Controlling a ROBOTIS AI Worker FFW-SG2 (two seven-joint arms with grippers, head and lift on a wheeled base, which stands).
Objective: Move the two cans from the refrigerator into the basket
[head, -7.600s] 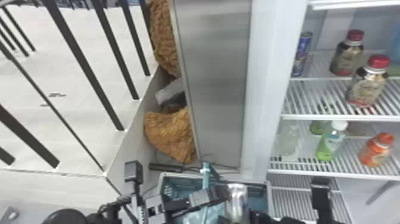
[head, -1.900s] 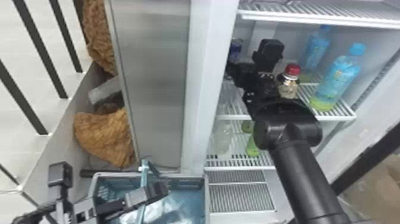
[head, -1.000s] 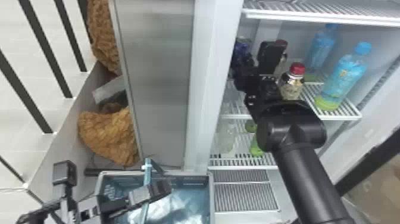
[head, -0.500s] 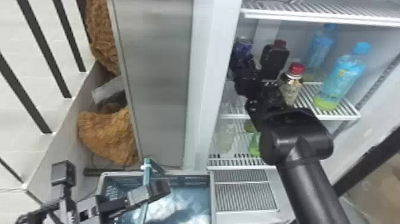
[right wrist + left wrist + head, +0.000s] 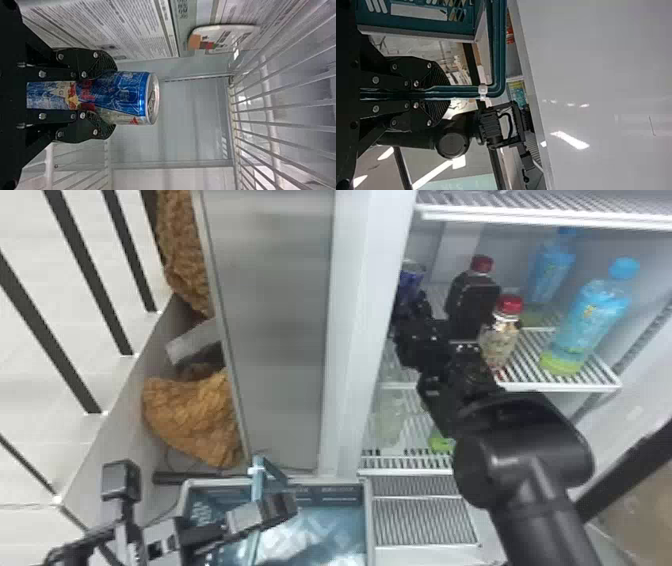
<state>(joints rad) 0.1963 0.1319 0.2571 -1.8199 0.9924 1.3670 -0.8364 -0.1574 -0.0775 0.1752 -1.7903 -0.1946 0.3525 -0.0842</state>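
Note:
On the refrigerator's upper visible shelf, at its left side, the blue can (image 5: 411, 276) stands upright. My right gripper (image 5: 412, 307) is around it, and in the right wrist view the right gripper (image 5: 97, 95) is shut on the can (image 5: 126, 95), whose silver top sticks out past the fingers. Over the basket (image 5: 369, 520) my left gripper (image 5: 262, 512) grips the teal handle (image 5: 257, 485). The left wrist view has the left gripper (image 5: 425, 93) shut on that handle (image 5: 466, 90), beside the basket (image 5: 415, 21).
Red-capped bottles (image 5: 501, 335) stand right of the right gripper, with blue-capped bottles (image 5: 595, 315) farther right. Another wire shelf (image 5: 575, 215) runs above them. The refrigerator's white side post (image 5: 370, 315) borders the right arm's left side. More bottles (image 5: 390, 415) are on the lower shelf.
Several seconds ago my right gripper was low over the basket with a silver-topped can; now it is up in the refrigerator at the blue can. The head view has shifted. My left gripper stays at the handle.

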